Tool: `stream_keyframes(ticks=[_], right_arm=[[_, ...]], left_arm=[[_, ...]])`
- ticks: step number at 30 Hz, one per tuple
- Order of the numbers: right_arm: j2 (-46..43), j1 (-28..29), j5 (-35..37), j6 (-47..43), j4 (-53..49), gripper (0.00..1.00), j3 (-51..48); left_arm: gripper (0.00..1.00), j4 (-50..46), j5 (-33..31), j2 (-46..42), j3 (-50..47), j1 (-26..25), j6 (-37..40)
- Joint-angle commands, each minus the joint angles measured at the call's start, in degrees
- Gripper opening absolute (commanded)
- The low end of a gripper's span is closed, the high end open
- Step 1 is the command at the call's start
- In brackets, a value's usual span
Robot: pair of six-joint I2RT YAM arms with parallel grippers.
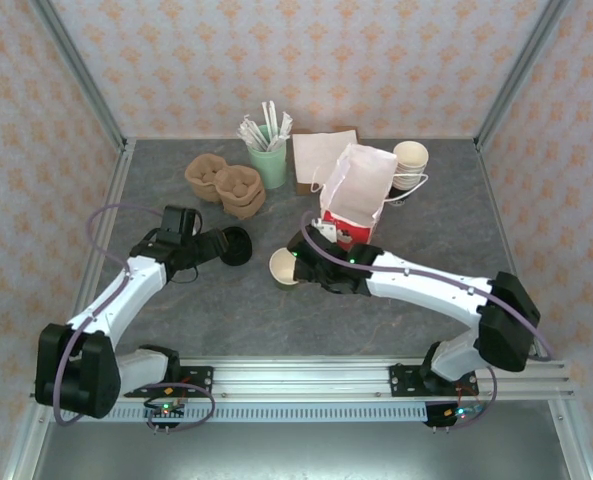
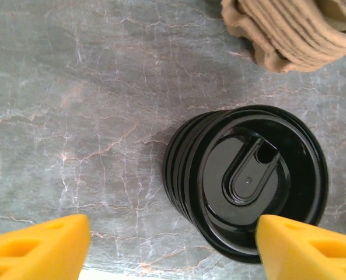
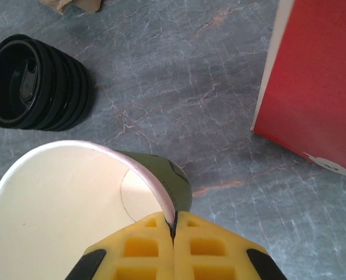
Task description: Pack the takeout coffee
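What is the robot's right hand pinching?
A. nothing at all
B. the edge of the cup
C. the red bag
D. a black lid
B: the right gripper has its two yellow fingers closed on the rim of the open cup, away from the lids and the bag.

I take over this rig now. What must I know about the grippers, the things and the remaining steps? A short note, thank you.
The left gripper is open above the lid stack and holds nothing.
The right gripper is shut on the rim of the cup, which has no lid and is just in front of the bag.
Done: the cup is gripped.
Left: probably take one lid, fit it on the cup, then put the cup into the bag.
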Motion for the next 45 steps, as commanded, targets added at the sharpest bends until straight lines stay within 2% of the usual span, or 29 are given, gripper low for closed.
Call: stream_keyframes(ticks=[1,5,13,26,31,36,45], right_arm=[[1.81,0.15,3.76,0.97,0.39,0.0,3.39],[3.38,0.27,4.18,1.25,0.16,0.0,3.99],[6.71,0.24,7.98,1.91,-3.7,0.0,6.65],[11.24,0.16,5.17,3.02,-3.18,0.0,9.24],[12.55,0.15,4.57,3.54,-3.85,0.08,9.88],[13.75,-0.28,3.98,4.36,-5.68,0.09,10.74],[12.73,-0.97,5.56,2.51,-7.95,0.34,13.15]], left_arm=[[0.67,1.35,0.57,2.5,1.6,-0.54,0.32],[0.58,1.73,0.95,4.93,2.54,-0.67,0.46],[0.58,2.68,0.8,7.99,3.37,-1.07,0.3],[0.55,3.07,0.71,10.59,4.43,-1.49,-0.16],[0.55,2.79,0.67,10.45,4.67,-1.54,-0.16],[0.55,2.43,0.49,10.26,4.79,-1.58,-0.15],[0.55,1.75,0.49,10.14,5.14,-1.61,-0.15]])
